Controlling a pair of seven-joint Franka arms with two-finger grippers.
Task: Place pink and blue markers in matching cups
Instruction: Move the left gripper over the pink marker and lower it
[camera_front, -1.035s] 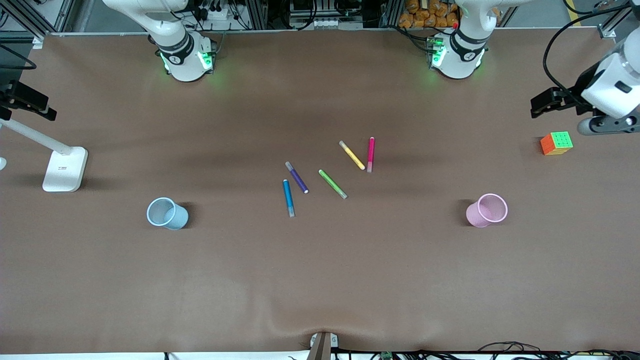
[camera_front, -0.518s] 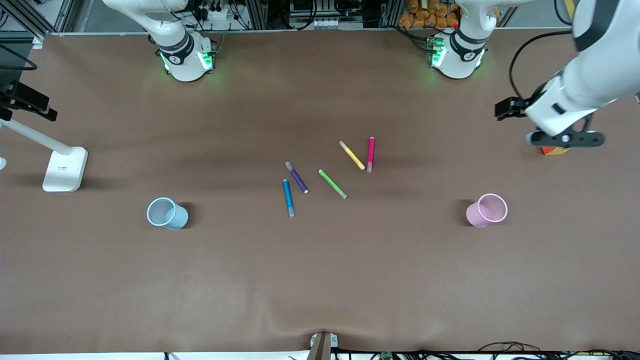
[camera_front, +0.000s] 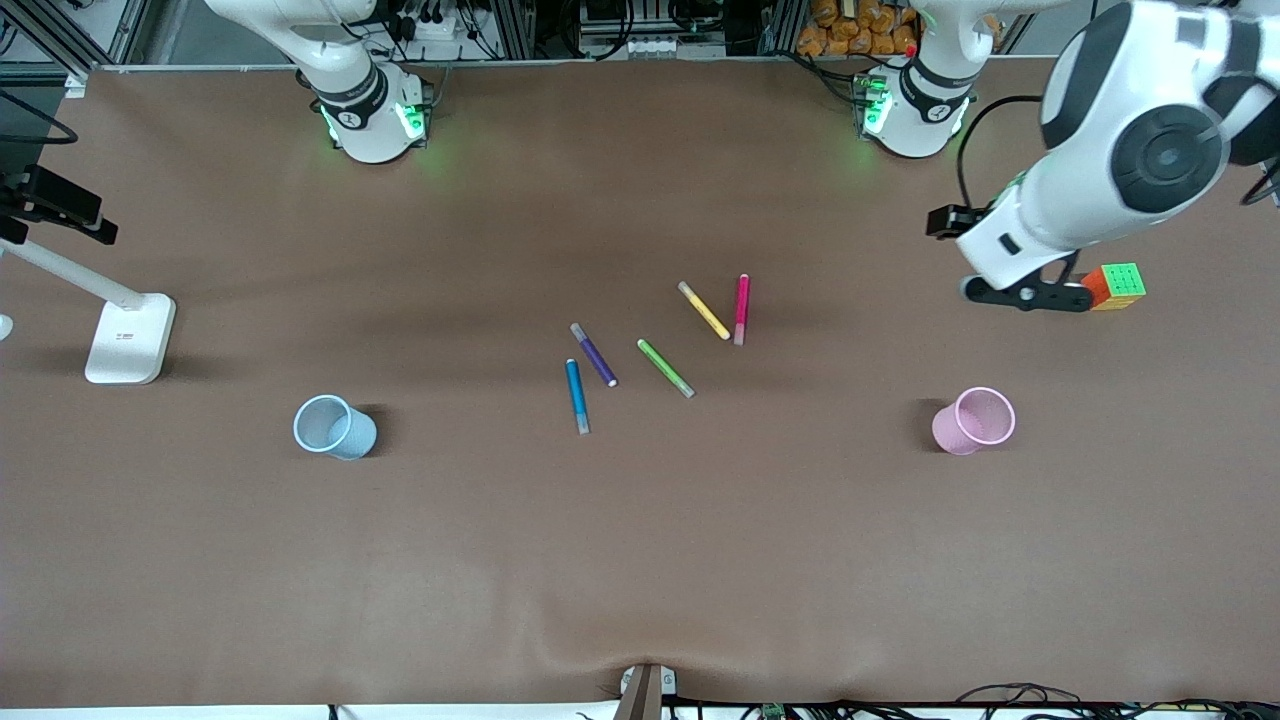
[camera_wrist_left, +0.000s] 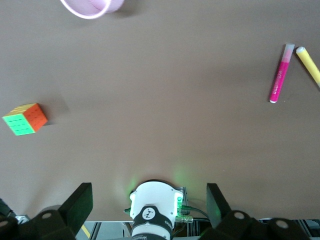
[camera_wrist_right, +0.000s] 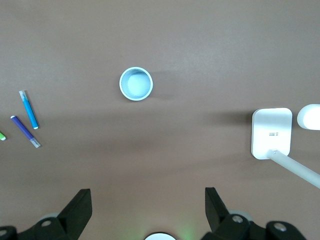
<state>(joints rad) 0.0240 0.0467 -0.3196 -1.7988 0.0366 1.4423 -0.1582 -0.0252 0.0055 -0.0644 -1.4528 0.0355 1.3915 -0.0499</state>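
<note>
The pink marker (camera_front: 741, 309) (camera_wrist_left: 279, 80) lies in the middle of the table among other markers. The blue marker (camera_front: 577, 396) (camera_wrist_right: 29, 109) lies nearer the front camera, beside a purple one. The light blue cup (camera_front: 333, 427) (camera_wrist_right: 136, 84) stands upright toward the right arm's end, the light pink cup (camera_front: 973, 420) (camera_wrist_left: 91, 6) toward the left arm's end. My left gripper (camera_front: 1025, 293) (camera_wrist_left: 147, 194) hangs open and empty over the table beside the colour cube. In its wrist view my right gripper (camera_wrist_right: 147, 197) is open and empty, high over bare table; the front view shows it at the far left edge.
A colour cube (camera_front: 1114, 286) (camera_wrist_left: 25, 118) sits at the left arm's end. Purple (camera_front: 594, 354), green (camera_front: 665, 367) and yellow (camera_front: 704, 310) markers lie among the task markers. A white lamp base (camera_front: 130, 338) (camera_wrist_right: 271, 133) stands at the right arm's end.
My left arm has swung in from the table's end toward the middle, passing over the cube. The markers, the cups and the right arm have not moved.
</note>
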